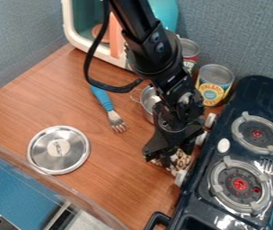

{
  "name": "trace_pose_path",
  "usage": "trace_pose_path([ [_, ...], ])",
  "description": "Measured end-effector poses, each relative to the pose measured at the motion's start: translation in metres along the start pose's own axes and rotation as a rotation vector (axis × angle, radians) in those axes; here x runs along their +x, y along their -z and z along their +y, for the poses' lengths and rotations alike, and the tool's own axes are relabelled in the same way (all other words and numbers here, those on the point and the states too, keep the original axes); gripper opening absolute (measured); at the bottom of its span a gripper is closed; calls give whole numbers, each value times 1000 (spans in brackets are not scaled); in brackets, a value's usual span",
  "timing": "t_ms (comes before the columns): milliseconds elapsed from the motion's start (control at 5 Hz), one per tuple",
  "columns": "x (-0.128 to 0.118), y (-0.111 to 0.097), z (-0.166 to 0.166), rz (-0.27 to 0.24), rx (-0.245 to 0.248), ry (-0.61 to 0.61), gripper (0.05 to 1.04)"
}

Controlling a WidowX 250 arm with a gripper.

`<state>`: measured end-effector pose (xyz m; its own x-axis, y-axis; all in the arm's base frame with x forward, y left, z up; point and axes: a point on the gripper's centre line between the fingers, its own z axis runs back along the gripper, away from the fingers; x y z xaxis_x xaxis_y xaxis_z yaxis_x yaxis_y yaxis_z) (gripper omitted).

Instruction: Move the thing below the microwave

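The black gripper [172,152] hangs low over the wooden counter, right of centre, close to the stove's left edge. Directly under it lies a small patterned thing in cream, brown and black [181,161], partly covered by the gripper. Whether the gripper holds it cannot be made out. At the upper left stands the toy microwave [74,35], with a white frame, teal inside and a pinkish upright part; the arm hides some of its right side.
A blue-handled fork [106,101] and a round metal lid [59,149] lie left of the gripper. Behind the arm are a metal pot [146,99] and two cans, one a yellow-labelled can [214,85]. The dark stove [220,143] borders the right.
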<state>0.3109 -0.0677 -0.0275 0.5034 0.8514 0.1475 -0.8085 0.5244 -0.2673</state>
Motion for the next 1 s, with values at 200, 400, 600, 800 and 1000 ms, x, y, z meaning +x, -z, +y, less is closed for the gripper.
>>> trace_pose_path([
  [200, 3, -5, 8, -27, 29, 4, 525],
  [400, 15, -25, 23, -75, 31, -46, 524],
  [600, 32, -48, 25, -114, -4, -102, 524],
  [800, 49, -63, 32, -145, -15, -160, 521],
  [1000, 80, -73, 43, -177, -16, -259, 520],
])
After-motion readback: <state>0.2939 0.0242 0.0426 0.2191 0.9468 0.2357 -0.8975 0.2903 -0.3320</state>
